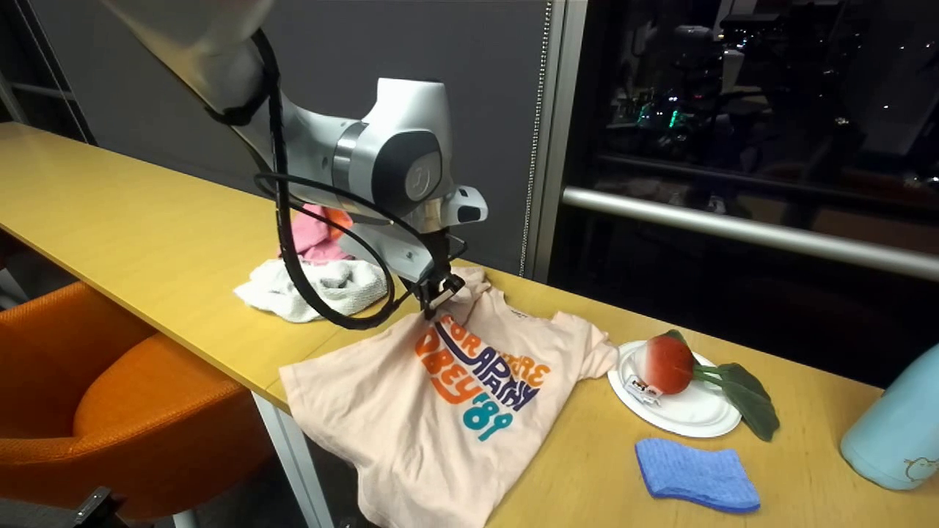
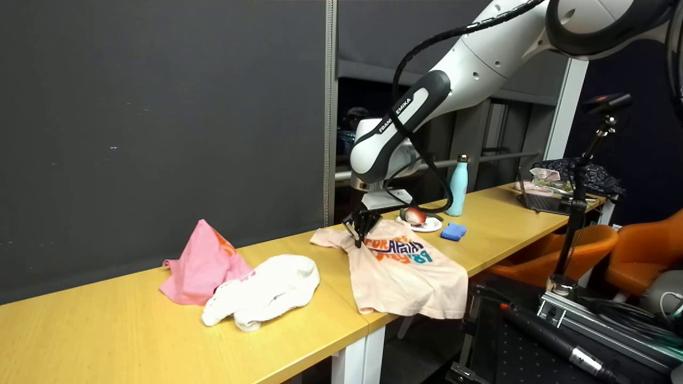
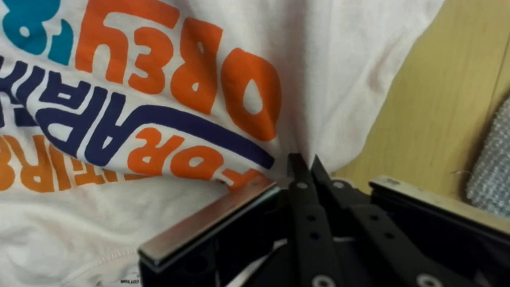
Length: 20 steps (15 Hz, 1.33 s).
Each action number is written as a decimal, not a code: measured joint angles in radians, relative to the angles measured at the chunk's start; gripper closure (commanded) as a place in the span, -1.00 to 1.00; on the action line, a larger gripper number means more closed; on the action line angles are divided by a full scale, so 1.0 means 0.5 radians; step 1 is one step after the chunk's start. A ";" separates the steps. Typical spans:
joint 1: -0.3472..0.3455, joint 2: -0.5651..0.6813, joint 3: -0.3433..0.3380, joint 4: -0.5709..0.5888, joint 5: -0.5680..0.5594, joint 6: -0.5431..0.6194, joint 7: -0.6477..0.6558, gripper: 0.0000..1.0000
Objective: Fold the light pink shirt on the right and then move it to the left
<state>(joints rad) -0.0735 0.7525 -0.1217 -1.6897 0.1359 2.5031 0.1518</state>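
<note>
The light pink shirt with orange, purple and teal lettering lies spread on the table in both exterior views (image 1: pixel 396 418) (image 2: pixel 408 293). Its lower part hangs over the table's front edge. It also fills much of the wrist view (image 3: pixel 346 71). My gripper points down at the shirt's side, beside the lettering, in both exterior views (image 1: pixel 433 309) (image 2: pixel 358 242). In the wrist view the fingertips (image 3: pixel 305 159) are nearly together, with creases of the shirt running into them. The gripper is shut on the shirt. The pinched cloth between the tips is mostly hidden.
A white towel (image 2: pixel 267 290) and a pink cloth (image 2: pixel 200 269) lie beside the shirt. On its other side are a white plate (image 1: pixel 704 425) with a red-and-white vegetable (image 1: pixel 669 364), a blue sponge cloth (image 1: pixel 697 475) and a light-blue bottle (image 1: pixel 899 433). Orange chairs (image 1: pixel 154 396) stand at the front edge.
</note>
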 measured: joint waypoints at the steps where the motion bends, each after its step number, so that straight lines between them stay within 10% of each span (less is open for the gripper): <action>1: 0.008 -0.003 -0.001 0.027 -0.004 -0.001 0.007 0.99; 8: 0.026 -0.112 -0.068 0.025 -0.141 -0.019 0.052 0.99; 19: -0.026 -0.454 -0.330 -0.723 -0.412 -0.061 0.098 0.99; 20: -0.044 -0.441 -0.342 -0.765 -0.414 -0.057 0.114 0.77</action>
<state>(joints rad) -0.0953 0.5319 -0.2928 -2.0721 -0.0709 2.4746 0.2088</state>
